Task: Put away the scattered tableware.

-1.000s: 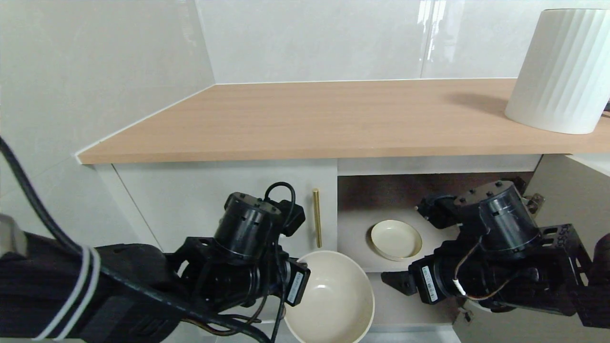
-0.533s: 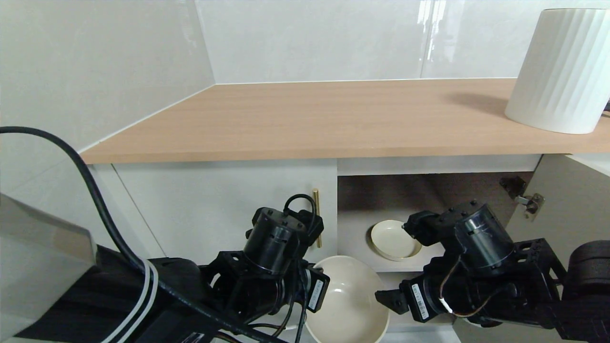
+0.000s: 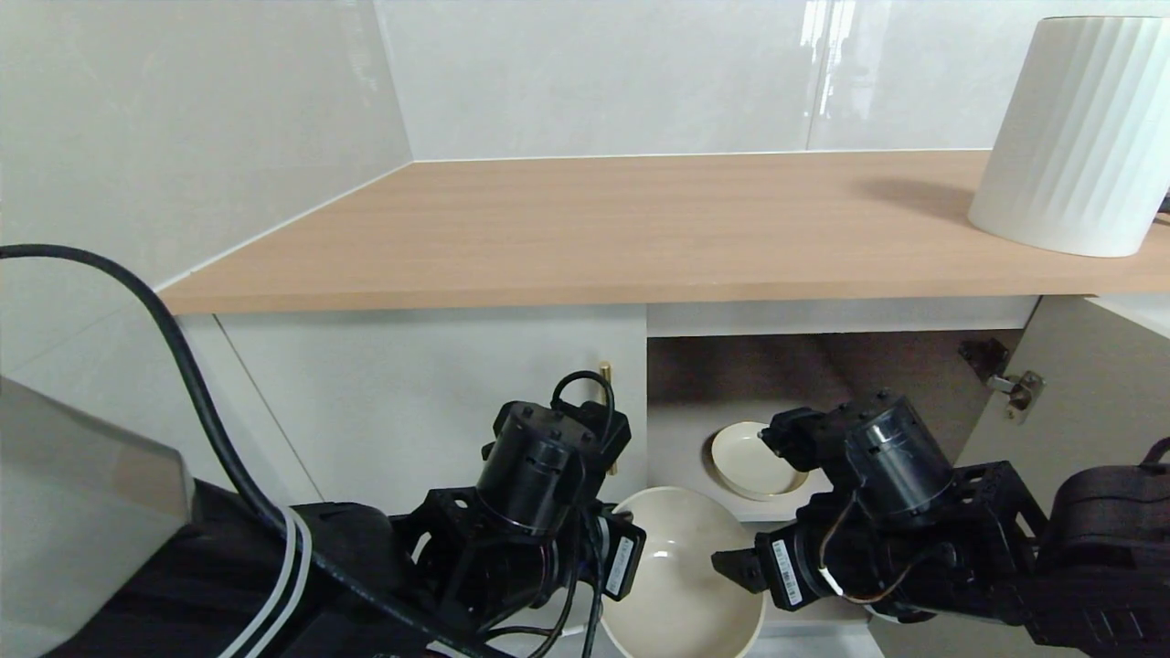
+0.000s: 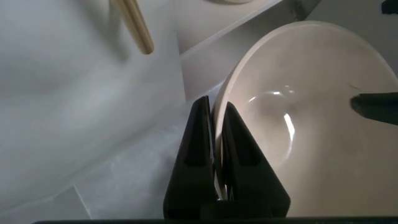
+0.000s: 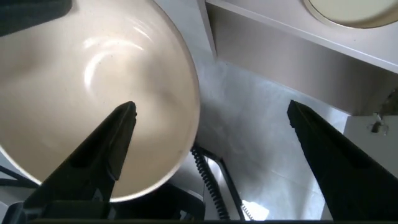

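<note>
Bowl (image 3: 681, 576) is held low in front of the open cupboard (image 3: 823, 366), below the front edge of the shelf (image 3: 672, 457). Its near rim is pinched between the closed-down fingers of the left gripper (image 4: 216, 118), one finger inside, one outside.

Right gripper (image 5: 211, 118) is spread wide and holds nothing. One finger hangs over the bowl's hollow, the other beyond the rim. Whether either touches the bowl cannot be told, probably not.

Small plate (image 3: 751, 460) lies on the shelf, toward its left side.

Step judged in hand: bowl to be set inside. A one-sided rim pinch may let the bowl sag, so it is best kept level and raised above the shelf edge before being pushed in.

Edges:
- The closed door with its brass handle (image 3: 605, 388) is just beside the left wrist.
- The hinge (image 3: 1010, 384) and the swung-out door (image 3: 1088, 411) are to the right.
- Headroom under the counter (image 3: 640, 228) looks limited — free shelf room is to the right of the plate.
</note>
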Tool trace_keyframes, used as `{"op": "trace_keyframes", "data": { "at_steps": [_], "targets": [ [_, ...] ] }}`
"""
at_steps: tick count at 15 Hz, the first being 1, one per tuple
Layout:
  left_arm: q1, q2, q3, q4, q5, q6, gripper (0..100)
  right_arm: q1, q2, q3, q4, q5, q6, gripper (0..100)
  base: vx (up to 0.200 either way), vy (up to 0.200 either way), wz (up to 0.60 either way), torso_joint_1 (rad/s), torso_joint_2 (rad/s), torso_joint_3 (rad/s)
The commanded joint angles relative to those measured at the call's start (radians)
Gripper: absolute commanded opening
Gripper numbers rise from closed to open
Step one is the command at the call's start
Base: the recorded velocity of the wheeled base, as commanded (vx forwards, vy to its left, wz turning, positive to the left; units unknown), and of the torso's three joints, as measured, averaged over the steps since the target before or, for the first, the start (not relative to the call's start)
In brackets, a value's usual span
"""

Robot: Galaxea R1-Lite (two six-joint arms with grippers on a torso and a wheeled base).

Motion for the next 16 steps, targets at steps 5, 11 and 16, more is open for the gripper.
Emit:
{"op": "trace_keyframes", "data": {
  "at_steps": [5, 11, 16],
  "targets": [
    [-0.011, -0.004, 0.000, -0.019, 0.000, -0.015, 0, 0.002, 0.027, -0.009, -0.001, 0.006, 0.018, 0, 0.000, 0.000, 0.00, 0.000, 0.00, 0.000],
    [-0.011, 0.001, 0.000, -0.019, 0.008, -0.015, 100, 0.002, 0.026, -0.004, 0.000, 0.005, 0.018, 0, 0.000, 0.000, 0.00, 0.000, 0.00, 0.000],
    [-0.003, -0.084, 0.014, -0.017, 0.021, -0.015, 100, -0.027, 0.026, 0.010, 0.000, -0.001, 0.032, 0, 0.000, 0.000, 0.00, 0.000, 0.00, 0.000]
  ]
}}
